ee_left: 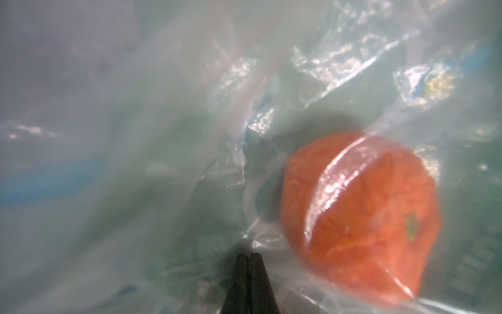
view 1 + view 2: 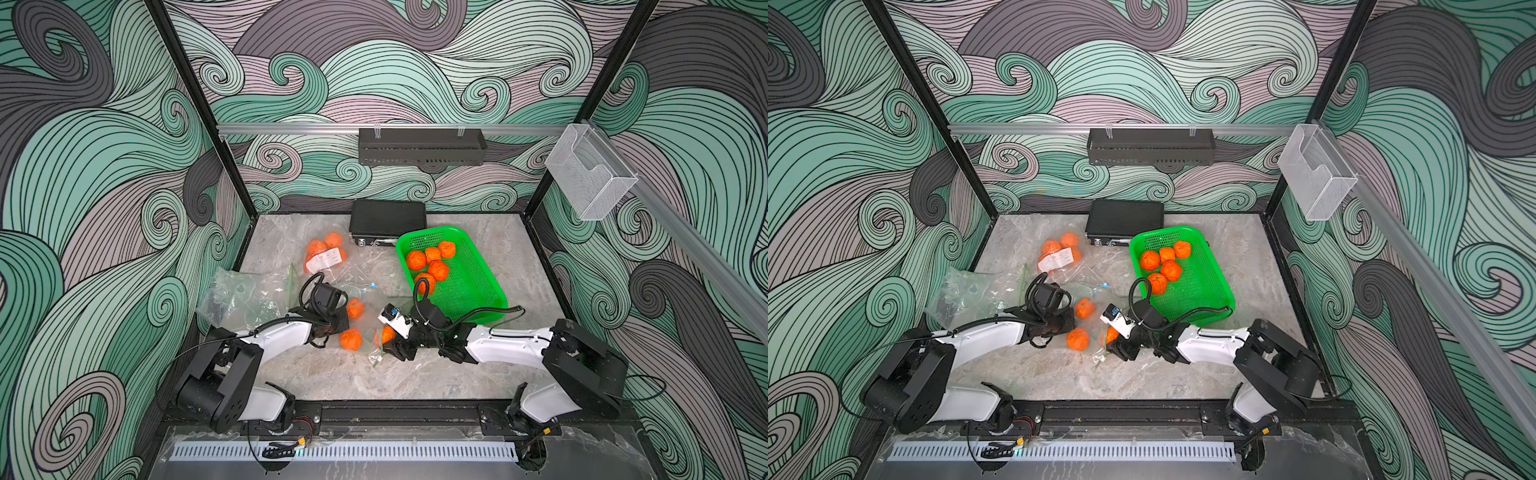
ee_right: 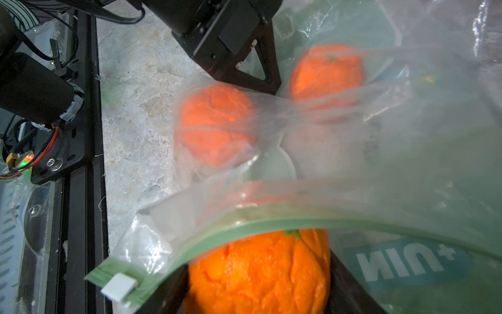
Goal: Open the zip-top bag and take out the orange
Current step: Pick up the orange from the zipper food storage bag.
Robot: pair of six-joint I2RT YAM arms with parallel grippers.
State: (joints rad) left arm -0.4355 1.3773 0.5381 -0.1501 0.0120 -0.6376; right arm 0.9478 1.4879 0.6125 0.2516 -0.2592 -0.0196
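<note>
A clear zip-top bag (image 2: 368,322) with a green zip strip (image 3: 271,225) and a white slider (image 3: 119,287) lies mid-table. My right gripper (image 3: 258,271) grips an orange (image 3: 258,269) at the bag's open mouth; in both top views that orange (image 2: 387,334) (image 2: 1109,335) shows between its fingers. Two more oranges (image 2: 355,308) (image 2: 350,339) lie inside the bag. My left gripper (image 1: 248,255) is shut, pinching the bag's plastic (image 1: 190,136) beside one orange (image 1: 361,209). Its fingertips are hidden under the wrist in both top views.
A green basket (image 2: 469,291) with several oranges stands at the right rear. Another clear bag (image 2: 326,253) of oranges with a white label lies behind. Crumpled empty bags (image 2: 237,295) sit at the left. A black case (image 2: 388,218) rests against the back wall.
</note>
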